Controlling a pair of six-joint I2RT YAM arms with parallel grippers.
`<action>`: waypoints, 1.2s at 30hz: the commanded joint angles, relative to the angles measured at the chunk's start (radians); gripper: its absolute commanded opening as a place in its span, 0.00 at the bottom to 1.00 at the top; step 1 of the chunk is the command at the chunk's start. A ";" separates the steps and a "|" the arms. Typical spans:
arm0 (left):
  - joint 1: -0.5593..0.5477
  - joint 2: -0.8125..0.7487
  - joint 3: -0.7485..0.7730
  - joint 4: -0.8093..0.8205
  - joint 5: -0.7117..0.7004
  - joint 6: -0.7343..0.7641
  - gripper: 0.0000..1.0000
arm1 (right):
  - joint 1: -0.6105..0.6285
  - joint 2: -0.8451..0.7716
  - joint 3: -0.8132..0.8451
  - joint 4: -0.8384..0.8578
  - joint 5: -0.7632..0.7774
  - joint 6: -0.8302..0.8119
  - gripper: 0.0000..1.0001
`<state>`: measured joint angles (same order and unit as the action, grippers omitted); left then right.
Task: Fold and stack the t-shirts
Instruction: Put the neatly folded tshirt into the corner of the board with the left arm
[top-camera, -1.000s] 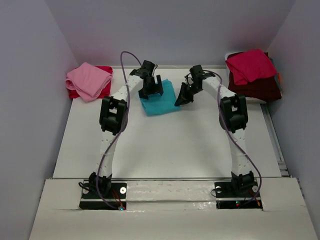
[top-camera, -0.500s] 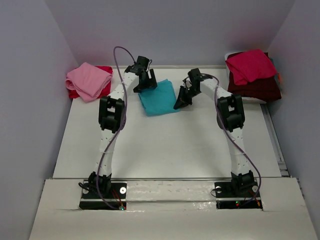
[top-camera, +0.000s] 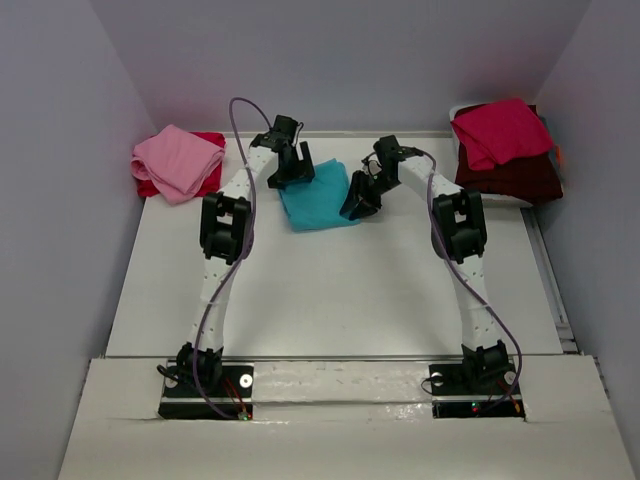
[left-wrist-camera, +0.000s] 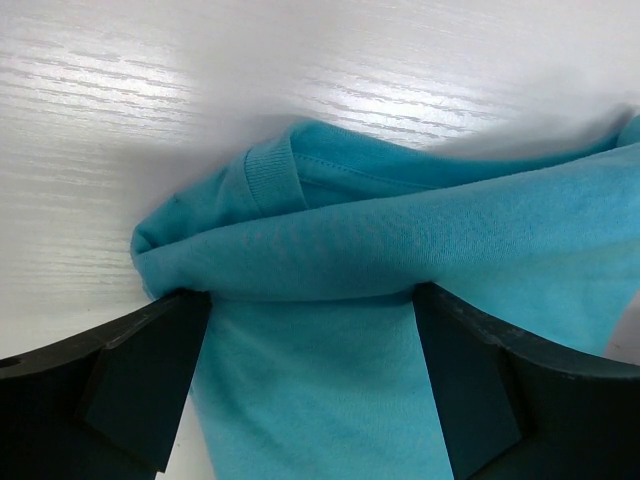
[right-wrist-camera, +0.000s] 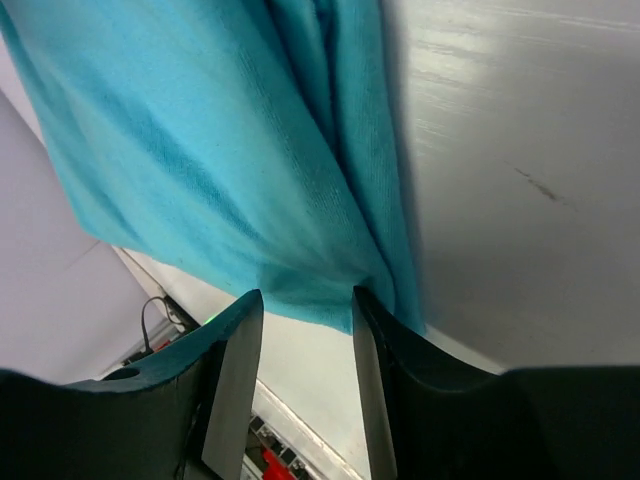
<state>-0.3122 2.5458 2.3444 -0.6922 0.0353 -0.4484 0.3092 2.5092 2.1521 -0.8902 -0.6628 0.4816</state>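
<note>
Top external view: the turquoise t-shirt (top-camera: 318, 200) lies folded on the surface (top-camera: 330, 290). My left pincer (top-camera: 291, 174) is wide open around its edge, and my right pincer (top-camera: 354, 205) is parted beside it, maybe to leave it flat.

Five t-shirts lie on the one table (top-camera: 330, 290). A single turquoise t-shirt (top-camera: 318, 205) sits toward 12 o'clock. Two are stacked at 10 o'clock, one pink t-shirt (top-camera: 178, 160) over one red t-shirt (top-camera: 208, 139). Two more are piled at 2 o'clock, one crimson t-shirt (top-camera: 500, 130) over one dark maroon t-shirt (top-camera: 520, 180). Two arms rise from 6 o'clock, the left arm (top-camera: 222, 228) and the right arm (top-camera: 462, 225). Each carries one gripper, the left gripper (top-camera: 290, 172) and the right gripper (top-camera: 357, 203), so four fingers in all.
</note>
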 joint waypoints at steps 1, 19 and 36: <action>0.004 -0.018 -0.098 -0.037 0.028 -0.009 0.98 | 0.008 -0.041 -0.001 -0.029 0.051 -0.034 0.50; -0.090 -0.510 -0.499 0.060 0.126 -0.032 0.99 | 0.008 -0.069 0.000 -0.061 0.060 -0.066 0.51; -0.129 -0.576 -0.773 0.178 0.267 -0.072 0.99 | 0.008 -0.132 -0.023 -0.027 0.048 -0.037 0.50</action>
<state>-0.4259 2.0460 1.6566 -0.5728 0.2337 -0.4892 0.3092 2.4260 2.1262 -0.9157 -0.6239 0.4484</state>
